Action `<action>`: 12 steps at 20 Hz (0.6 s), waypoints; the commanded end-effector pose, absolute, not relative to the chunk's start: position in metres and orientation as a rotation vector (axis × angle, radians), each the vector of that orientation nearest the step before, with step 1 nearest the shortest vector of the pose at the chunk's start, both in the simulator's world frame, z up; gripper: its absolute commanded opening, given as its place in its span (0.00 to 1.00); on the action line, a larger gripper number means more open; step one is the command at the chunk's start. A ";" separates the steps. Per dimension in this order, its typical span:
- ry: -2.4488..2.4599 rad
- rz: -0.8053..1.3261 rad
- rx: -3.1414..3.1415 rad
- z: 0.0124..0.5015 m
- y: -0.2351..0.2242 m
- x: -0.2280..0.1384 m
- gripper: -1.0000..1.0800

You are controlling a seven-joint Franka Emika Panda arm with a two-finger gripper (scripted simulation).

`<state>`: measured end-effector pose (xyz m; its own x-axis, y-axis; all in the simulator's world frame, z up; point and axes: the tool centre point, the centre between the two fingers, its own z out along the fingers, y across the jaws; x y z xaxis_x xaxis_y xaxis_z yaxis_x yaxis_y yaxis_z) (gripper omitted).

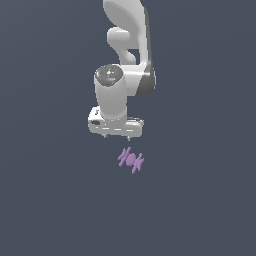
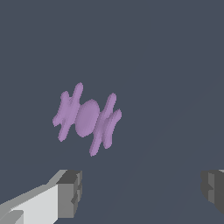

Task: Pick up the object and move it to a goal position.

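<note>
spiky, finned light-purple object (image 2: 87,118)

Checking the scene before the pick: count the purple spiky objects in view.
1. The purple object lies on the dark surface just ahead of the open gripper, not between its fingers. No others visible.

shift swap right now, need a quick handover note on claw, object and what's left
Claw: open, empty, fingers spread wide apart.
Object: small purple spiky thing, lying free on the gray surface, in the exterior view just below the claw and a bit to that view's right. Not between the fingers.
Done: nothing grasped.
Left: line up over the object, descend, close, lift, carry to goal. No goal marker shows in either view.
</note>
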<state>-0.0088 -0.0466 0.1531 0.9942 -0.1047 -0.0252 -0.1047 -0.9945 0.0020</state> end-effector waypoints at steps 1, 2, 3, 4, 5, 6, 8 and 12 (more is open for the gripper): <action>-0.165 -0.040 3.136 0.153 -0.047 -0.009 0.96; -0.164 -0.038 3.136 0.153 -0.047 -0.009 0.96; -0.162 -0.034 3.135 0.154 -0.048 -0.008 0.96; -0.159 -0.027 3.133 0.156 -0.050 -0.007 0.96; -0.156 -0.017 3.130 0.159 -0.052 -0.005 0.96; -0.152 -0.004 3.127 0.162 -0.056 -0.003 0.96; -0.147 0.019 3.120 0.168 -0.062 0.000 0.96; -0.154 0.038 3.115 0.174 -0.067 0.003 0.96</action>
<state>0.0022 -0.0656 0.1723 0.9950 -0.0978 0.0220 -0.0982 -0.9950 0.0201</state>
